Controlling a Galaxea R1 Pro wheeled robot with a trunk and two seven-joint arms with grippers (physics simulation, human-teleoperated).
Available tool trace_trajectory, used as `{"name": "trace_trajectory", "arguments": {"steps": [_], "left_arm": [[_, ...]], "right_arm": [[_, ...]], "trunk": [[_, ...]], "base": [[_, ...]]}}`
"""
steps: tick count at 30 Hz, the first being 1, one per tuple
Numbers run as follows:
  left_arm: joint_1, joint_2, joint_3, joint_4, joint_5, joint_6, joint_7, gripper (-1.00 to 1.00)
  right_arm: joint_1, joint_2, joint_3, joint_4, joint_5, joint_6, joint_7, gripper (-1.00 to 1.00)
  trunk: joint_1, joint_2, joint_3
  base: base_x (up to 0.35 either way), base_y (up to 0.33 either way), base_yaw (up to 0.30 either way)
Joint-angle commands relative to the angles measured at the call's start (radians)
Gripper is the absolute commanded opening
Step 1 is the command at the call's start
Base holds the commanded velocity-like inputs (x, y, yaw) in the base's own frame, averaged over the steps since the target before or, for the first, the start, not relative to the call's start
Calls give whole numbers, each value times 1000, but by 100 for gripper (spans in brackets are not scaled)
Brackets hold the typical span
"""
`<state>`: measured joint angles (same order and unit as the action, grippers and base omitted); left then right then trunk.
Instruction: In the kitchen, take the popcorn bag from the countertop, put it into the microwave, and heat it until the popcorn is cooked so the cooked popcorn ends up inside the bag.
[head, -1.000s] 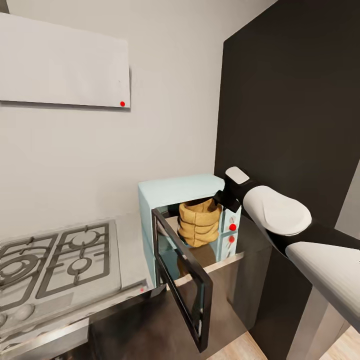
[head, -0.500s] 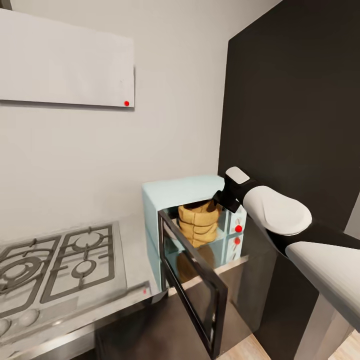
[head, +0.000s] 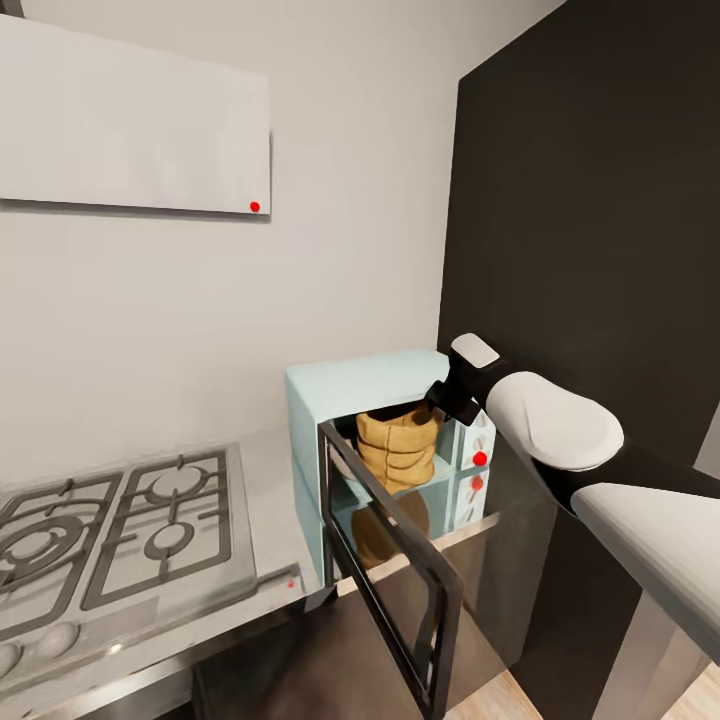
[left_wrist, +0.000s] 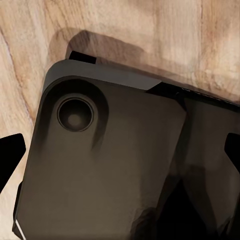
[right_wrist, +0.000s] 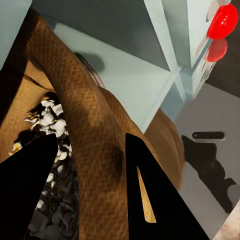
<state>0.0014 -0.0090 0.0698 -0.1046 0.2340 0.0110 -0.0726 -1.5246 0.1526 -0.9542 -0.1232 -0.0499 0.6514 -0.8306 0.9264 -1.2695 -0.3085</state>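
The pale blue microwave (head: 340, 385) stands on the steel countertop (head: 270, 480) with its black-framed door (head: 400, 590) swung open toward me. The tan popcorn bag (head: 398, 450) stands upright inside the cavity. My right gripper (head: 440, 395) reaches in from the right at the bag's top edge. In the right wrist view the gripper (right_wrist: 91, 137) has one finger inside the bag (right_wrist: 95, 115) and one outside, pinching the rolled rim. Whitish popcorn (right_wrist: 50, 117) lies inside the bag. My left gripper (left_wrist: 120, 152) is open, its tips wide apart over my dark base.
One red knob sits on the microwave's panel right of the cavity. A gas hob (head: 120, 530) lies on the counter's left, under a white hood (head: 130, 130). A tall dark cabinet (head: 600, 200) walls off the right side. Wooden floor (left_wrist: 125, 30) lies below.
The camera has shifted slightly, sliding the microwave and hob to the right in the picture. The right gripper and bag sit a little deeper in the cavity than a second ago.
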Motion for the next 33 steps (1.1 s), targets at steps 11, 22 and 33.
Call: {"name": "trace_trajectory", "arguments": {"steps": [11,22,33], "left_arm": [[0,0,8,-1,5,1,-4,100],[0,1,8,-1,5,1,-5,100],[0,0,8,-1,5,1,-4,100]], "right_arm": [[0,22,4,-1,-5,1,-13,-100],[0,22,-1,-1,-5,-6,-13,-100],[0,22,-3,-1,-5,-7,-14,-100]], "trunk": [[0,-1,-1],[0,-1,-1],[0,-1,-1]], "base": [[0,0,0],[25,0,0],[62,10,0]]}}
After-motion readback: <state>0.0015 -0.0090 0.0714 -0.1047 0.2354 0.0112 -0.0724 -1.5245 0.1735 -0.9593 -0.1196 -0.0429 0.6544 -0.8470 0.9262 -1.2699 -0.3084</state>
